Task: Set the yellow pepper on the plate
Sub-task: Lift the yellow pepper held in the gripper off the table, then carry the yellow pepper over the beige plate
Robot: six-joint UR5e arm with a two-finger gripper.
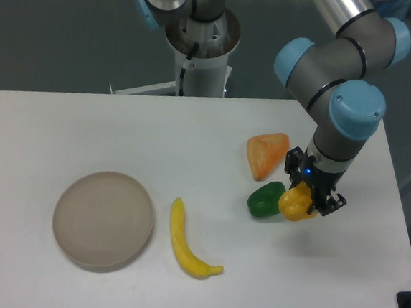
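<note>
Yellow against the white table (85, 125), the pepper (295, 203) sits at the right side of my view, right under the arm's wrist. I see the claw (308, 200) reaching down over it, its dark fingers (328, 203) on either side of the pepper and pinching it; the pepper hangs well above the table. A green pepper (265, 200) lies below the yellow one, to its left in my view, and the two are not touching. An orange wedge (266, 155) lies a little behind them, close to the green pepper but apart from it. The plate (104, 220) is at the front left, well apart from the claw. Between the plate and the peppers I see a banana (186, 243), lying near the plate's right rim with its curved end pointing right.
</note>
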